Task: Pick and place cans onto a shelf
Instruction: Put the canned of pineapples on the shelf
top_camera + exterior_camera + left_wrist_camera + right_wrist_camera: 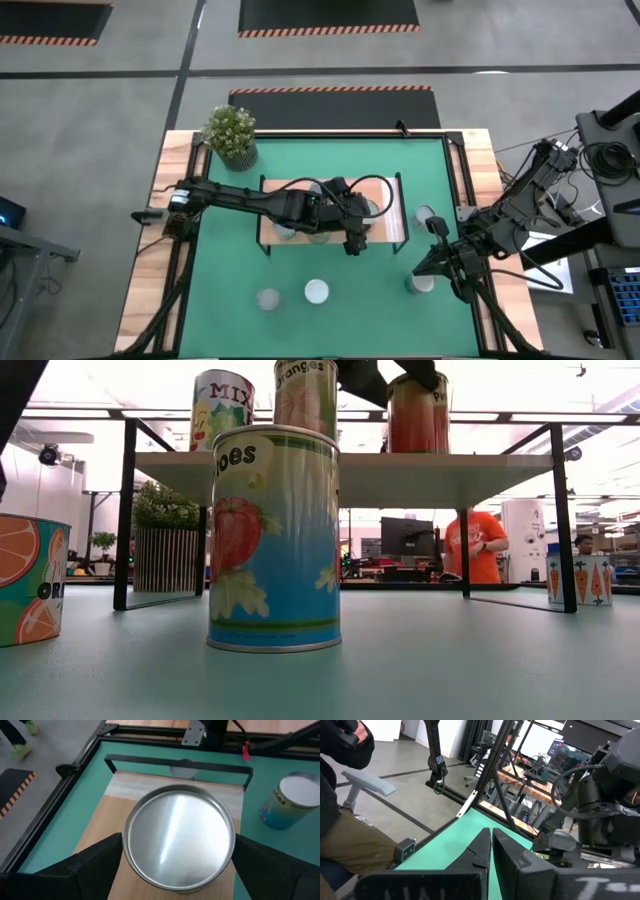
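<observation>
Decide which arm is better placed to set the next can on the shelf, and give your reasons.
Left. The left gripper is over the shelf with its fingers around a can. The right gripper sits shut near the mat's right edge.

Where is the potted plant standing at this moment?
In the high view, the potted plant stands at the far-left corner of the green mat, beyond the left end of the shelf.
</observation>
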Action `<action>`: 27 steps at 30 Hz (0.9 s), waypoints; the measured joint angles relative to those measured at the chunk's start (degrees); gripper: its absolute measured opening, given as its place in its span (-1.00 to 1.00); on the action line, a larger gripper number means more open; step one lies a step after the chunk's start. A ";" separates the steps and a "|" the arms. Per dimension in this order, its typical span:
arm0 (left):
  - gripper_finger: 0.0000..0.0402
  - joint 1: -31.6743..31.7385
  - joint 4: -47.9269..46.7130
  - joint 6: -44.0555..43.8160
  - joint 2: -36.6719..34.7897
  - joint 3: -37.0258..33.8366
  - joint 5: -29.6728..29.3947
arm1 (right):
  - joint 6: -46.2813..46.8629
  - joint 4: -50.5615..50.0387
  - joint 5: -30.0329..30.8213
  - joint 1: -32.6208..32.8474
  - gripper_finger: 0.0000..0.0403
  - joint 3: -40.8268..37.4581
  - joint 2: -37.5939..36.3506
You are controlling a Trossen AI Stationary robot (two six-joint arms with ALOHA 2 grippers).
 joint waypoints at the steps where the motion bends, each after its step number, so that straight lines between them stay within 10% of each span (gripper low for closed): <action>1: 0.70 0.00 0.11 0.11 -0.02 0.00 0.00 | 0.00 0.00 0.00 0.00 -0.96 0.00 0.00; 12: 0.71 -1.99 -8.05 2.27 -0.20 8.32 -0.96 | 0.57 0.00 0.60 -0.02 -0.96 0.00 0.04; 19: 0.71 -10.91 -11.30 8.94 -2.11 10.83 -20.17 | 3.21 -0.02 9.05 -0.02 -0.96 0.00 0.14; 27: 0.71 -18.26 -15.99 3.75 -9.11 -2.43 -34.54 | 8.15 -0.46 17.32 -0.17 -0.96 -0.02 0.94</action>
